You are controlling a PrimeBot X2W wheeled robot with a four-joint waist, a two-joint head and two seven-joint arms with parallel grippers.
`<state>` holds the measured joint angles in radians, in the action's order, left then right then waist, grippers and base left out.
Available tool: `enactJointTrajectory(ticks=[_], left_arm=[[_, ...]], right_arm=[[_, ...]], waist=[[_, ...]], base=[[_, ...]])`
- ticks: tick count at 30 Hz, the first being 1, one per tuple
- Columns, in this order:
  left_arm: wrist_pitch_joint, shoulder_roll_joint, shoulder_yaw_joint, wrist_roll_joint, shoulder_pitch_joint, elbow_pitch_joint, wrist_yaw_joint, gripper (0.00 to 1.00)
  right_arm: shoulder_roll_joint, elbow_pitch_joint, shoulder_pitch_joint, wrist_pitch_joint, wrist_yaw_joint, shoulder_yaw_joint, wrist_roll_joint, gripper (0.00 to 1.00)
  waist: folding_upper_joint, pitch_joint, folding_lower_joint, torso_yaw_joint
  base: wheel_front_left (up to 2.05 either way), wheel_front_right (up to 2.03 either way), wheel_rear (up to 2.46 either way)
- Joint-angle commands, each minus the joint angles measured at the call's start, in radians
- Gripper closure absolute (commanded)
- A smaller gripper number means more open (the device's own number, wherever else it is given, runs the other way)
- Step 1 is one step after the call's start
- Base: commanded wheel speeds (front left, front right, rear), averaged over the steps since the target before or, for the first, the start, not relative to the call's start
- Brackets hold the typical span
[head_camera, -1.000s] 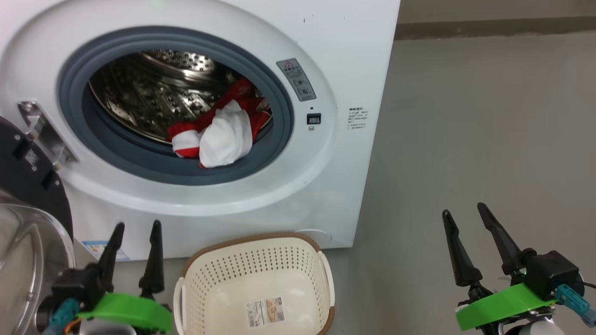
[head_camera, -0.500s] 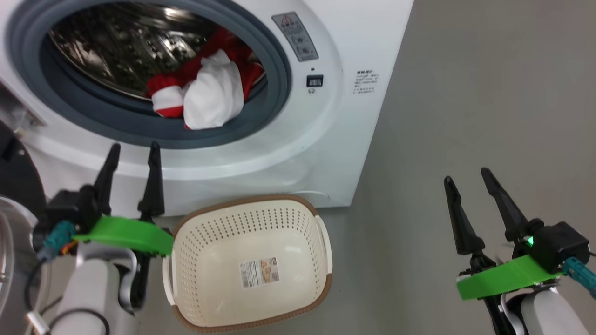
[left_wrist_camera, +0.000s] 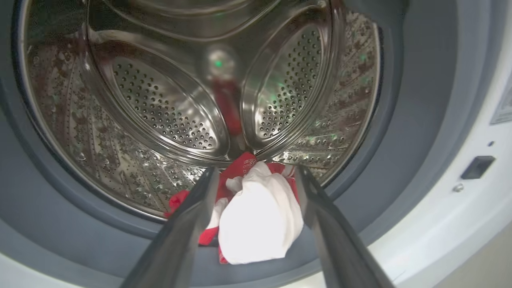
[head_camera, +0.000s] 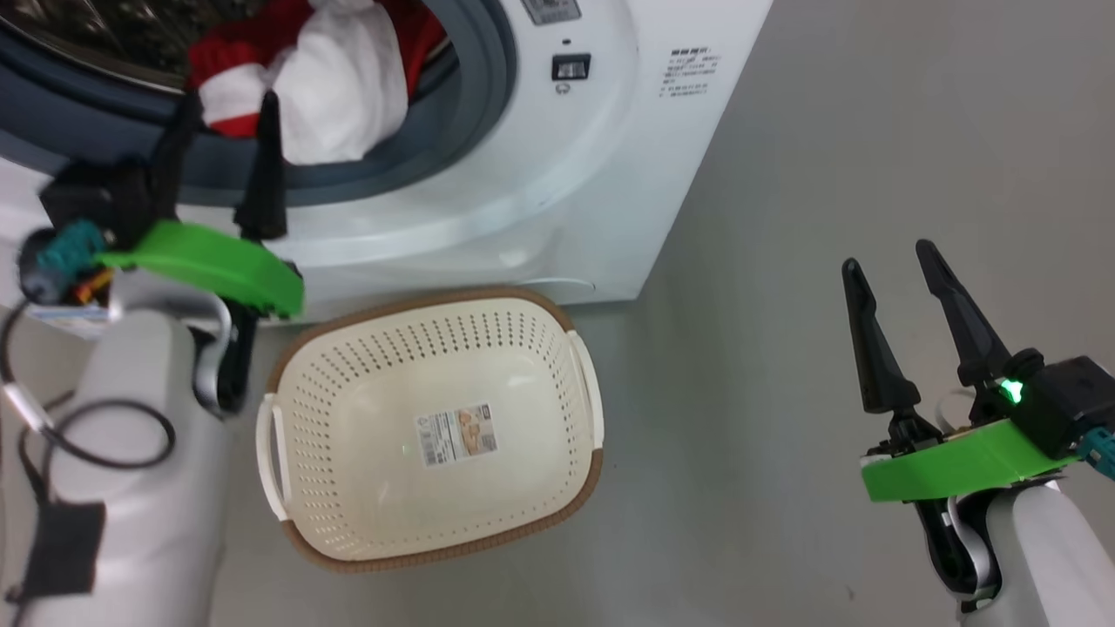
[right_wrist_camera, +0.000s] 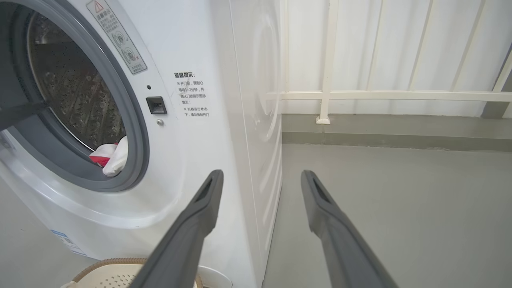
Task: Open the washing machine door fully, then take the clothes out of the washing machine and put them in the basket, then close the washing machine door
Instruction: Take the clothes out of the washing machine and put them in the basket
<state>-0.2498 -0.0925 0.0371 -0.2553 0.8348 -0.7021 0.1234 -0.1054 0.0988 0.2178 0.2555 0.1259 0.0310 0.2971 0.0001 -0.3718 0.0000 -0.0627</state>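
Reach-in stage, by the look of it: go into the big white washing machine (head_camera: 557, 174) through its grey ring (left_wrist_camera: 404, 132), with the cream basket (head_camera: 418, 297) lying on the floor just in front, nothing in it yet. Take the clothes (left_wrist_camera: 258, 224) deep round the bulk rather than by a loose edge, then lift clear of the rubber lip. Heaped at the drum's (left_wrist_camera: 160, 108) front edge, spilling onto the ring: plump white fold over red and striped cloth. Left gripper (left_wrist_camera: 256, 170) spread wide, holding nothing, lined up on the heap. Right gripper (head_camera: 887, 257) likewise parted and empty, well aside.
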Motion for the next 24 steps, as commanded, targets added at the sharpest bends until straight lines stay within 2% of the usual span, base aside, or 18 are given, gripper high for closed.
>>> enactJointTrajectory(ticks=[1, 7, 17, 24], left_arm=[[-0.01, -0.051, -0.023, 0.003, 0.05, -0.009, -0.001, 0.0], [-0.008, -0.096, -0.002, 0.046, 0.185, -0.158, -0.04, 0.0], [0.053, -0.143, 0.01, 0.054, 0.359, -0.366, -0.066, 0.0], [0.141, -0.186, 0.033, 0.08, 0.454, -0.49, -0.124, 0.0]], right_arm=[[-0.012, -0.027, 0.023, 0.006, 0.005, 0.023, 0.004, 0.0], [-0.012, -0.025, 0.05, 0.006, 0.005, 0.041, 0.007, 0.0], [-0.012, -0.019, 0.073, 0.006, 0.005, 0.069, 0.002, 0.0], [-0.011, -0.014, 0.082, 0.006, 0.005, 0.089, 0.006, 0.0]], waist=[[-0.0001, -0.059, 0.0, -0.023], [-0.0001, -0.111, 0.0, -0.049], [-0.0001, -0.155, 0.0, -0.087], [-0.0001, -0.176, 0.0, -0.118]], base=[[0.0, 0.0, 0.0], [0.0, 0.0, 0.0], [0.0, 0.0, 0.0], [0.0, 0.0, 0.0]])
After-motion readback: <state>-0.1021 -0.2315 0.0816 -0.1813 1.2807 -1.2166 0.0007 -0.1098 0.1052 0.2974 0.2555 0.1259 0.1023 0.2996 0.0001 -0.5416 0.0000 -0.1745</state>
